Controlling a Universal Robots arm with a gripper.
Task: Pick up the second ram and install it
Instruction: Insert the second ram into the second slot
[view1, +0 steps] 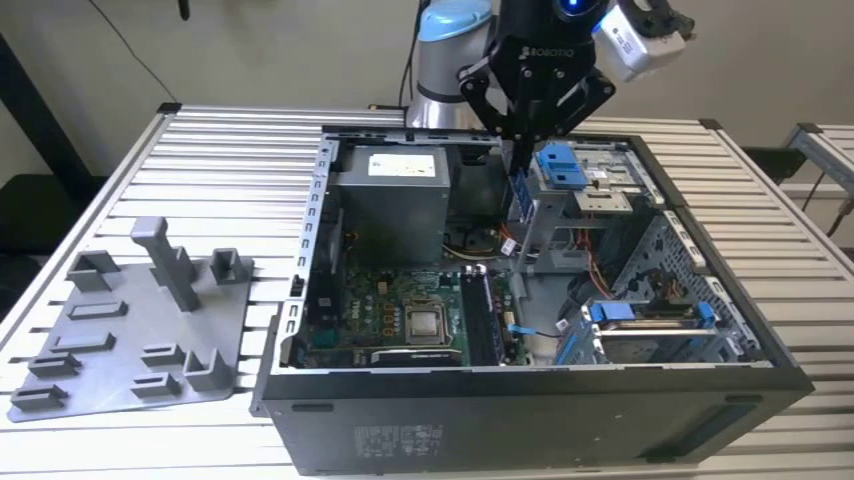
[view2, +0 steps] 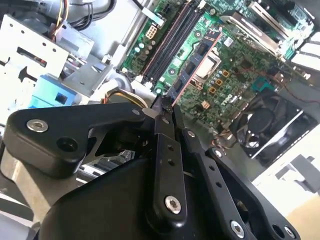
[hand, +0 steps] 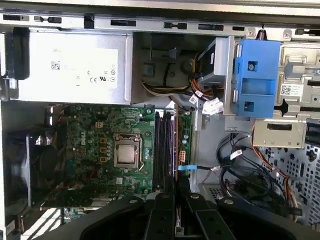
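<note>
One gripper hangs over the open computer case, and we see its fingers pressed together on the second ram, clamping one end of the stick. In the second wrist view the ram runs out from the fingertips as a thin board with dark chips on its face, and the green motherboard lies behind it. In the exterior view we see the stick hanging upright below the gripper, inside the upper part of the case. It is just beside the blue drive bracket and raised clear of the motherboard. The long black memory slots lie on the board between the processor socket and the case's cable bay. In the first wrist view the closed fingers line up with the slots' near end. The grey power supply sits at the far end of the case, and a black fan stands next to the board. On the exterior view's left, a grey fixture tray with upright posts rests on the slatted table, well apart from the gripper.
</note>
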